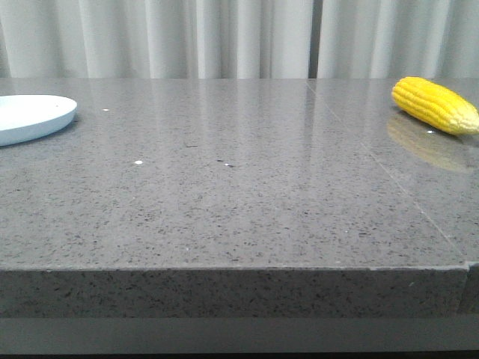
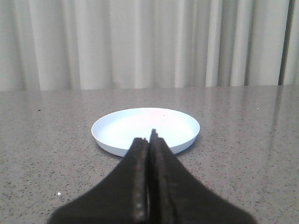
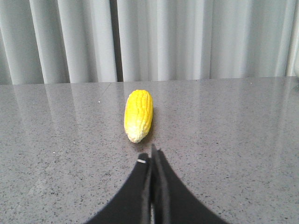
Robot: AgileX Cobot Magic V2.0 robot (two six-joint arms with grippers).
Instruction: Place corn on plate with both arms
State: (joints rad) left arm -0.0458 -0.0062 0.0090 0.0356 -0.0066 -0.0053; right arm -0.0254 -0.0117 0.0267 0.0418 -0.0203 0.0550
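The corn (image 3: 138, 115) lies dead ahead of my right gripper (image 3: 153, 156) — lengthwise, pale tip nearest — near the bench's far right corner; both my grippers are pressed together.

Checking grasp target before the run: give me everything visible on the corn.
The corn is a bright yellow husked cob with rows of kernels, tapering to a paler tip. It lies on its side on the grey speckled table, at the far right in the front view, its reflection showing on the glossy surface. Nothing else touches it; the right gripper, fingers closed, sits short of its tip.

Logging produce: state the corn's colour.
Bright yellow corn, paler at its tip; clearest in the right wrist view.
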